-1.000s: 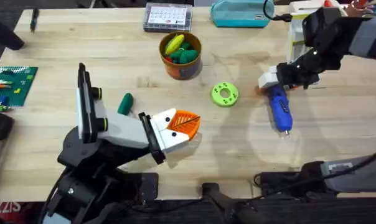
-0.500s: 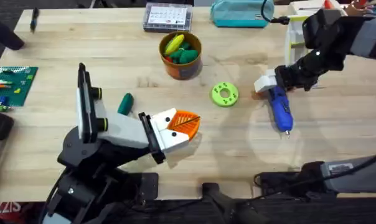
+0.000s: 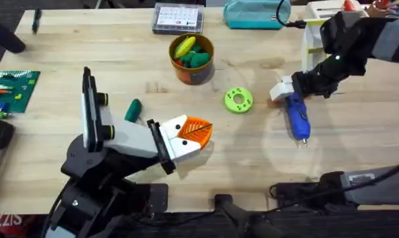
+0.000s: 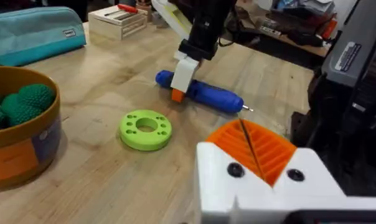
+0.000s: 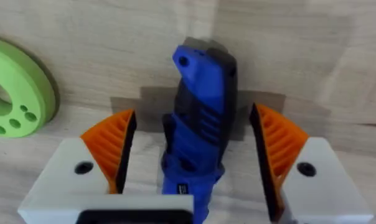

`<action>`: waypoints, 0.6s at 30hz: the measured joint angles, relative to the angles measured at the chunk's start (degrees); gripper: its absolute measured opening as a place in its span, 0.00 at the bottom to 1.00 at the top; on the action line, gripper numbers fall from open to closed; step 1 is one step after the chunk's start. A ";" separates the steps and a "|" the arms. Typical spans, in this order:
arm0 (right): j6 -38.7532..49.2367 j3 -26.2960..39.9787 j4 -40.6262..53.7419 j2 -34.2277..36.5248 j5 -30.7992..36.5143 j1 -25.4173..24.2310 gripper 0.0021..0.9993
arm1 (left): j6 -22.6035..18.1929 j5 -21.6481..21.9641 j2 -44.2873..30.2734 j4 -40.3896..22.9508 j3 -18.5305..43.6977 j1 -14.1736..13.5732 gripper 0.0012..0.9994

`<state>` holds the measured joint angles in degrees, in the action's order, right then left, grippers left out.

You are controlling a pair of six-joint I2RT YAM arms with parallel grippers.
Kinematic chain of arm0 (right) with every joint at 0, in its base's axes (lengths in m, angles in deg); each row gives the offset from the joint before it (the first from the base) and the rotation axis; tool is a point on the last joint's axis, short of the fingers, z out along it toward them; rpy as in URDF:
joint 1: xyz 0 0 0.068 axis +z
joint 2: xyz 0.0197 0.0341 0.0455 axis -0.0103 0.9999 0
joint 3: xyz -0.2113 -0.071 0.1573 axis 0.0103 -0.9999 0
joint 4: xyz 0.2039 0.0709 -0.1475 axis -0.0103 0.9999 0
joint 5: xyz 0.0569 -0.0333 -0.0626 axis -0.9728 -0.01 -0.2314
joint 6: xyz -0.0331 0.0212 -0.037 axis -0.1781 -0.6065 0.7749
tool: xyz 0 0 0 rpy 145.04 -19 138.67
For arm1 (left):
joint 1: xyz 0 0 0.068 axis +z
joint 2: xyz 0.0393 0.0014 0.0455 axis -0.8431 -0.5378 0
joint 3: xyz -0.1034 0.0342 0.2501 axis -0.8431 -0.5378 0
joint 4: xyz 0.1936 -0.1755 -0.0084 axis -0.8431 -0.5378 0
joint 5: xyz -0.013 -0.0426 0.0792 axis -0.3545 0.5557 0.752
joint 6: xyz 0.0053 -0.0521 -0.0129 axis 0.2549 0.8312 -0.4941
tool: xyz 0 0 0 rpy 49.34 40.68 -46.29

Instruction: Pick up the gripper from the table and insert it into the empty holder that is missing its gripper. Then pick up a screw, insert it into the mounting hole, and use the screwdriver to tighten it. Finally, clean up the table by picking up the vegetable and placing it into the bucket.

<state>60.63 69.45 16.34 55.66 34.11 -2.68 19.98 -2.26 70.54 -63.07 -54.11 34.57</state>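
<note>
Since a second ago, the right end effector (image 3: 283, 90) has stayed nearly still at the screwdriver's (image 3: 296, 116) butt end.

Overhead: screwdriver is lying flat on the counter (image 3: 67, 53), long axis running near-far, bit pointing toward the bases. Vegetable (image 3: 133, 110) is lying beside the left arm; bucket (image 3: 192, 59) is standing farther back, already holding toys. Left end effector (image 3: 194, 132) is hovering over the counter.

Left wrist: left pads (image 4: 253, 146) are pressed together, holding nothing. Ring (image 4: 145, 129) is lying between bucket (image 4: 20, 149) and screwdriver (image 4: 203, 94).

Right wrist: right pads (image 5: 116, 146) are standing wide apart, straddling the blue body (image 5: 200, 118) without touching. Judgement: centring the body between the pads before closing should keep it from twisting.
</note>
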 joint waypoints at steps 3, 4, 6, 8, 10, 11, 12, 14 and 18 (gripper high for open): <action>-0.01 0.00 0.43 0.00 -0.01 0.00 0.99 | 0.00 0.00 0.00 0.00 0.00 0.00 0.01; -0.17 0.00 0.46 0.00 0.08 0.00 0.99 | 0.00 0.00 0.00 0.00 0.00 0.00 0.01; -0.76 0.00 0.45 0.00 0.74 0.01 0.99 | 0.01 0.00 0.00 0.00 0.00 0.00 0.01; -1.28 0.00 0.43 -0.02 1.53 0.04 0.99 | 0.00 0.00 0.00 0.00 0.00 0.00 0.01; -1.73 0.01 0.35 -0.27 1.98 0.04 0.99 | 0.00 0.00 0.00 0.00 0.00 0.00 0.01; -1.96 0.02 0.36 -0.50 2.14 0.04 0.99 | 0.00 0.00 0.00 0.00 0.00 0.00 0.01; -2.24 0.02 0.40 -0.72 2.21 0.04 0.99 | 0.00 0.00 0.00 0.00 0.00 0.00 0.01; -2.67 0.02 0.40 -1.06 2.21 0.04 0.99 | 0.00 0.00 0.00 0.00 0.00 0.00 0.01; -3.22 0.02 0.38 -1.10 2.19 0.09 0.99 | 0.01 0.00 0.00 0.00 0.00 0.00 0.01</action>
<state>57.41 69.47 16.73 54.56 36.31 -2.58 19.98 -2.26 70.54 -63.07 -54.11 34.57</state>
